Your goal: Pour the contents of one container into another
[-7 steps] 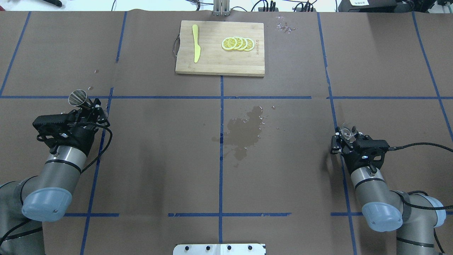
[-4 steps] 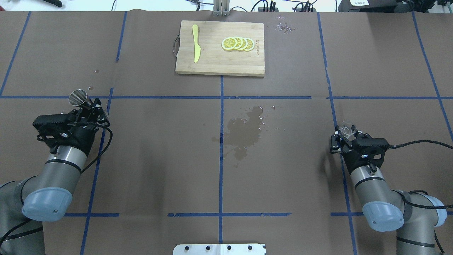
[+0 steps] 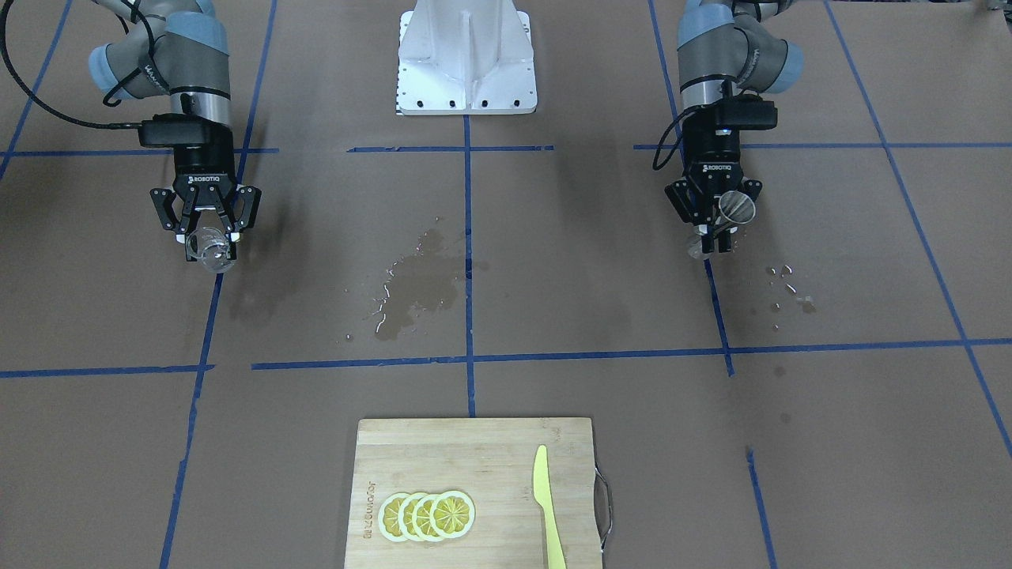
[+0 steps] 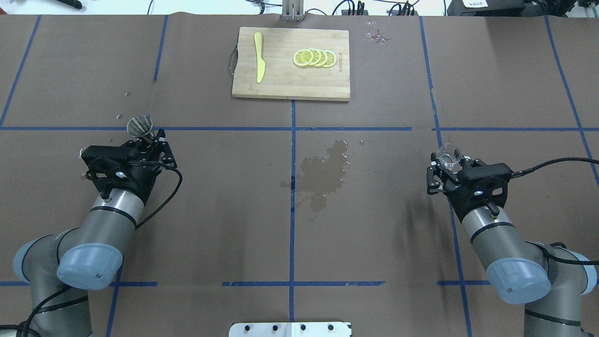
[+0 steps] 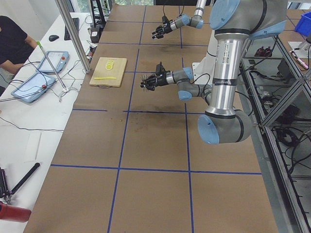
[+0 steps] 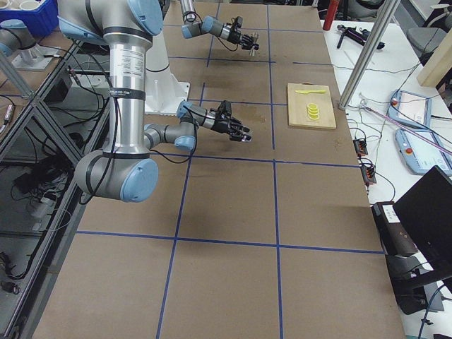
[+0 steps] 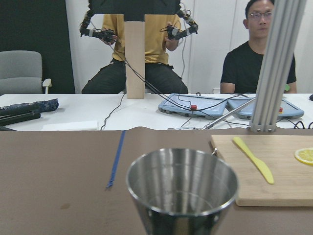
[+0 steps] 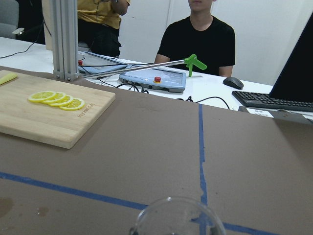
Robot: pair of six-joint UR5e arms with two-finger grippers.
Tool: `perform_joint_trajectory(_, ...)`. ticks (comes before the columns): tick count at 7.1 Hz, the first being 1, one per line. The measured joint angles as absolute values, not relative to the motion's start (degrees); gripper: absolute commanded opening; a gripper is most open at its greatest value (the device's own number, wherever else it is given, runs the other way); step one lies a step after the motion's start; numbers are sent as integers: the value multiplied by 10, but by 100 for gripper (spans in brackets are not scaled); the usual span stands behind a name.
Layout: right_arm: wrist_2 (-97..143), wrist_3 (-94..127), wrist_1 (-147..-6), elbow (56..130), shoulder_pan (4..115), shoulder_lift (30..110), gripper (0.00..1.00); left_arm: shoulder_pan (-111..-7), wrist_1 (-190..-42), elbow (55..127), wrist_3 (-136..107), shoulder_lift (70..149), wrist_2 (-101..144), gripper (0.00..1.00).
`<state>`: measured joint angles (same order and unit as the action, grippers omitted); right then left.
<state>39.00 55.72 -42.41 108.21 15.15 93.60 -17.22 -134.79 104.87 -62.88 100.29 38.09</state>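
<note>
Writing: you can read "ROBOTIQ" in white on both claw bodies in the front view. The board (image 4: 290, 77) carries a burnt-in mark along one short edge, too small for you to read.
Cup: look for the cup (image 4: 449, 154) in the right claw (image 4: 450, 164), held above the surface (image 4: 210, 196) on the robot's right side. It is small and clear glass. You see only its round rim (image 8: 178, 215) at the bottom of the right wrist view, and you cannot tell whether it holds anything.
Right claw: narrowed onto the cup, a finger on each side (image 3: 207, 237).
Jigger: the jigger (image 4: 140, 126) is silvery metal with a wide upper cone and a thin waist. It is held over the surface on the robot's left, just past a blue tape line (image 4: 210, 128). In your left wrist view it stands mouth up, with a shiny inside wall (image 7: 182, 188).
Left claw: the left claw (image 4: 149, 140) is pinched on the jigger's lower part (image 3: 715, 237).
Between them: a dark wet patch (image 4: 323, 175) with droplets lies mid-surface, well apart from both claws.
Board load: a yellow knife (image 4: 259, 56) and fanned lemon slices (image 4: 314, 57) lie on it, apart from each other.
</note>
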Motion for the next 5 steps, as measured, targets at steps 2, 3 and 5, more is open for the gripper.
perform_joint_trajectory(2,408,464,-426,1098,162,918,0,-163,-1350,1014,-610,1081,422,0)
perform_joint_trajectory(3,419,425,-427,1101,165,896,0,-155,-1366,990,-608,1105,437,0)
perform_joint_trajectory(5,445,352,-438,1104,173,847,0,-146,-1423,961,-582,1131,503,0)
